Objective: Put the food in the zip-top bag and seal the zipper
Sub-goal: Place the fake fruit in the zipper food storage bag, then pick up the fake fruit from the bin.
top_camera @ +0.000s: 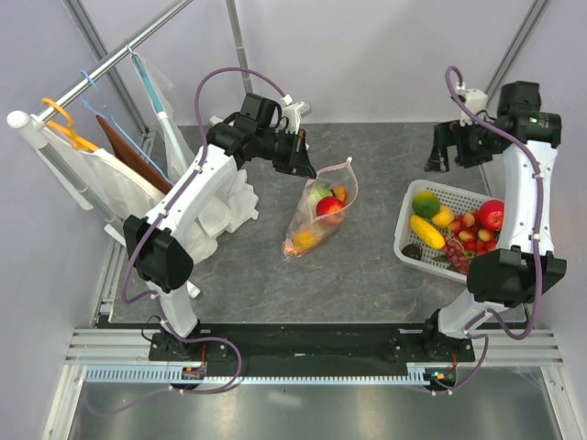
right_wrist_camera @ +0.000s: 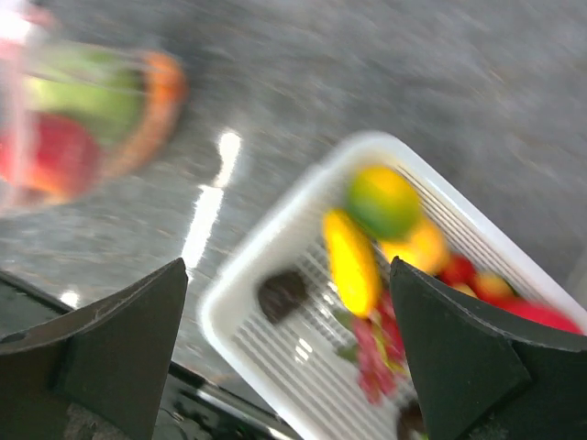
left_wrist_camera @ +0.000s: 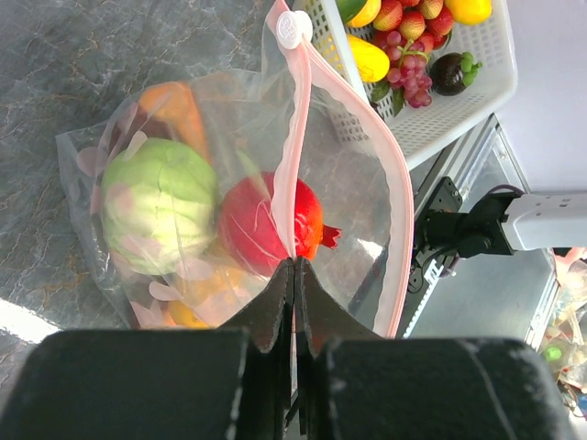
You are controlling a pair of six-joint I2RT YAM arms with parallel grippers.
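The zip-top bag [top_camera: 316, 215] lies mid-table with its mouth raised; it shows close up in the left wrist view [left_wrist_camera: 348, 165]. Inside are a green cabbage [left_wrist_camera: 160, 202], a red pomegranate [left_wrist_camera: 257, 225], a long orange piece [left_wrist_camera: 174, 105] and yellow-orange pieces [left_wrist_camera: 183, 307]. The pink zipper [left_wrist_camera: 292, 137] gapes open, its white slider tab [left_wrist_camera: 295, 27] at the far end. My left gripper [left_wrist_camera: 295, 263] is shut on one zipper strip; it also shows in the top view [top_camera: 303, 156]. My right gripper [top_camera: 440, 147] is open and empty above the table behind the basket; its view [right_wrist_camera: 286, 275] is blurred.
A white slatted basket [top_camera: 413, 243] at the right holds several more toy fruits, including a yellow corn [top_camera: 426, 231] and a red apple [top_camera: 492, 214]. A clothes rail [top_camera: 110, 64] with hangers and white cloth [top_camera: 225, 206] stands at the left.
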